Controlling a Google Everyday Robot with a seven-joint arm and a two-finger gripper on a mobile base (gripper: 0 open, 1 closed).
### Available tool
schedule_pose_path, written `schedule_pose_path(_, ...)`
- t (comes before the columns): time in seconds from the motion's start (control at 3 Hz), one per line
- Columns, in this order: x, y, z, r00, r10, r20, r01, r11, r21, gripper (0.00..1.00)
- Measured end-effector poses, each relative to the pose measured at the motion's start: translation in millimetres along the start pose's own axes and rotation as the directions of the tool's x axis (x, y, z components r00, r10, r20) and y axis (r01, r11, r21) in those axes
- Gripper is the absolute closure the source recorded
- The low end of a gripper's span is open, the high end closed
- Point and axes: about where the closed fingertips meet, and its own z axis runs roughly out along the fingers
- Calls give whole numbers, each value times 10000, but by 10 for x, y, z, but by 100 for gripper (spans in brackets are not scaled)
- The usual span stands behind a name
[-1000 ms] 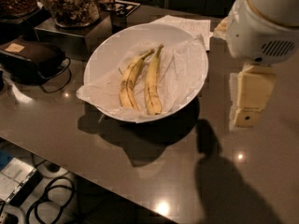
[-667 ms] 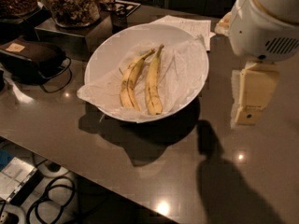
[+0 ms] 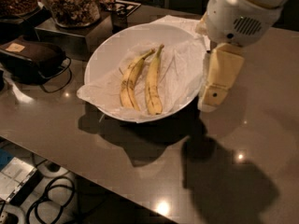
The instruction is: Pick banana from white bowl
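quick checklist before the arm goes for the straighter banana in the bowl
1. Is the banana in full view with nothing on top: ok.
2. Does it lie in the white bowl, on the paper: ok.
3. Is there room on both sides of it: not ok, the second banana lies close along the side away from the gripper.
4. Is the gripper over the banana: not ok, it hangs outside the bowl by the rim.
5. Is the gripper clear of the rim: cannot tell.
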Motion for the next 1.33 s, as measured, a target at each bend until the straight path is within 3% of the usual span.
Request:
schedule_pose_path(0.33, -227, -116, 151, 9997, -129, 196, 143, 9973, -718, 0)
schedule_pose_path(0.67, -254, -129, 164, 9996, -176, 221, 192, 9970, -754, 0)
schedule_pose_path(1.0, -297, -130, 206, 9945, -206, 1032, 294, 9960, -843, 0)
schedule_pose_path(1.33, -439, -9, 274, 9894, 74, 1448, 85, 9940, -1088, 0)
